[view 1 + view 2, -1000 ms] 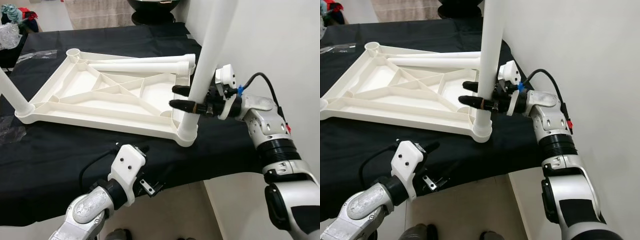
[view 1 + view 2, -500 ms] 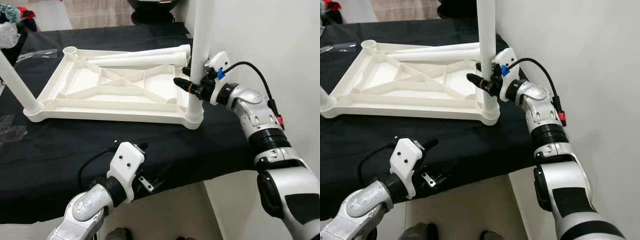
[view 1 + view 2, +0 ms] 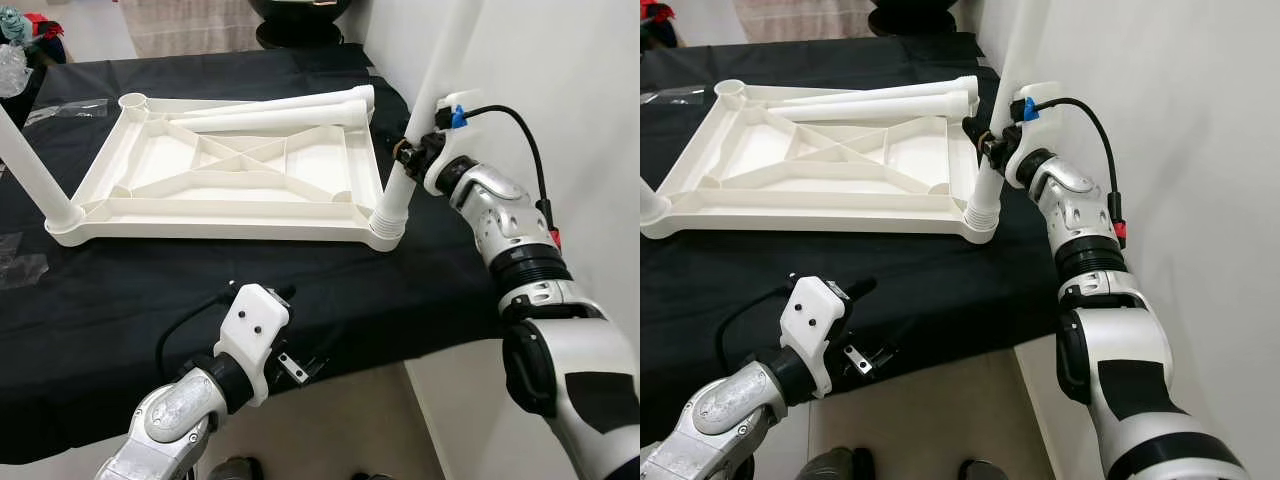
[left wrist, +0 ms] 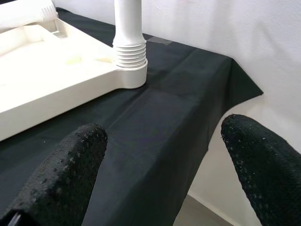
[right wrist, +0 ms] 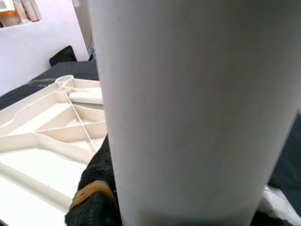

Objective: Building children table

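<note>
A white plastic tabletop [image 3: 235, 180] is seen lying upside down on a counter [image 3: 300, 290] draped in black cloth, its ribbed underside facing up. A white table leg [image 3: 415, 130] is seated in the near right corner socket [image 3: 386, 228] and is tilted away from the tabletop, leaning toward the white wall [image 3: 560, 90] on the right. The right gripper [image 3: 412, 152] is closed around this leg partway up its shaft — the jaws are pinching the leg, and in the right wrist view the leg's white shaft [image 5: 188, 108] is pressed directly against one black finger [image 5: 96, 188].

A second leg [image 3: 30, 175] is found standing in the near left corner socket. A third leg [image 3: 275, 108] is laid flat along the far edge of the tabletop, with its ribbed end pointing right. The far left corner socket [image 3: 132, 102] is open, with no leg in it.

The left gripper [image 3: 290, 365] is held low at the near edge of the counter, well apart from the tabletop. In the left wrist view its two black fingers [image 4: 61, 174] are spread wide with nothing between them, and the ribbed foot of the seated leg [image 4: 129, 49] is seen beyond them.

Crumpled clear plastic [image 3: 12, 70] is noted at the far left, beside the counter.
</note>
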### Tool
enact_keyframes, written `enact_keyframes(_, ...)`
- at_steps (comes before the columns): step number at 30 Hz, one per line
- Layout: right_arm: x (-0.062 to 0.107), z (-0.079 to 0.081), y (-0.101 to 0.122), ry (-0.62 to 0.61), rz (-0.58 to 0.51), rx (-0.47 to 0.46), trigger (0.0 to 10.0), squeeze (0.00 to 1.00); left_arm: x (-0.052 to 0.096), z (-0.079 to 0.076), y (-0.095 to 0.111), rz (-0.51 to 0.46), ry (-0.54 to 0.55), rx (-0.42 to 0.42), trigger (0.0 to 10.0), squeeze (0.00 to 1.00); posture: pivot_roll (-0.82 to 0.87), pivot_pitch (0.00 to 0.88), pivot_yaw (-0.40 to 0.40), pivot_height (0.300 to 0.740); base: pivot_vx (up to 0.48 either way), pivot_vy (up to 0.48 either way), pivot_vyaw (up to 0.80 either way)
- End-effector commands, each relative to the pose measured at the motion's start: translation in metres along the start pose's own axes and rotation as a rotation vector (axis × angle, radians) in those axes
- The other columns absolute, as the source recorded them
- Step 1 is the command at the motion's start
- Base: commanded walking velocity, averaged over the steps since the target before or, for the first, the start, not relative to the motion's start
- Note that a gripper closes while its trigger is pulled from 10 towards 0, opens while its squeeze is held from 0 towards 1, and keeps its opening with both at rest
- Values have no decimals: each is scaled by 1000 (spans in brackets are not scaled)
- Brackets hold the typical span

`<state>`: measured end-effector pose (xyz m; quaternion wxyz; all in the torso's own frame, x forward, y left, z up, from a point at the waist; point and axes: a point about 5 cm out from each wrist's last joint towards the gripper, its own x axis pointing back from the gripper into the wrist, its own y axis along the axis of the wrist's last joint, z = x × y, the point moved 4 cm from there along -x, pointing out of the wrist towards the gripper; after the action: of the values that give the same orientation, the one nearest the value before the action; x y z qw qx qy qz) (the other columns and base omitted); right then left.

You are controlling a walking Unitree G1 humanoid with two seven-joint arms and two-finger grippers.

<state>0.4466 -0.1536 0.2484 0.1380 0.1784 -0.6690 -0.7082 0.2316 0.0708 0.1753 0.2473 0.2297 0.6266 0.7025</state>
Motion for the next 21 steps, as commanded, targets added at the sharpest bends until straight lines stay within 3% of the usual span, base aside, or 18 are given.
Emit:
enact_keyframes(1,10,-5,-56,-52,188,-67,10000,0,1,0,-4,18,-3,-10,10000,0,83,162,-48,740,0,0,0)
enact_keyframes(7,9,-1,-60,-58,179,-52,10000,0,1,2,-4,17,0,-13,10000,0,83,162,-48,740,0,0,0)
enact_keyframes(13,4,18,-68,-48,152,23,10000,0,0,3,-2,12,3,-13,10000,0,85,171,-47,740,0,0,0)
enact_keyframes(21,2,20,-70,-123,140,14,10000,0,-1,3,-2,8,4,-14,10000,0,82,174,-46,740,0,0,0)
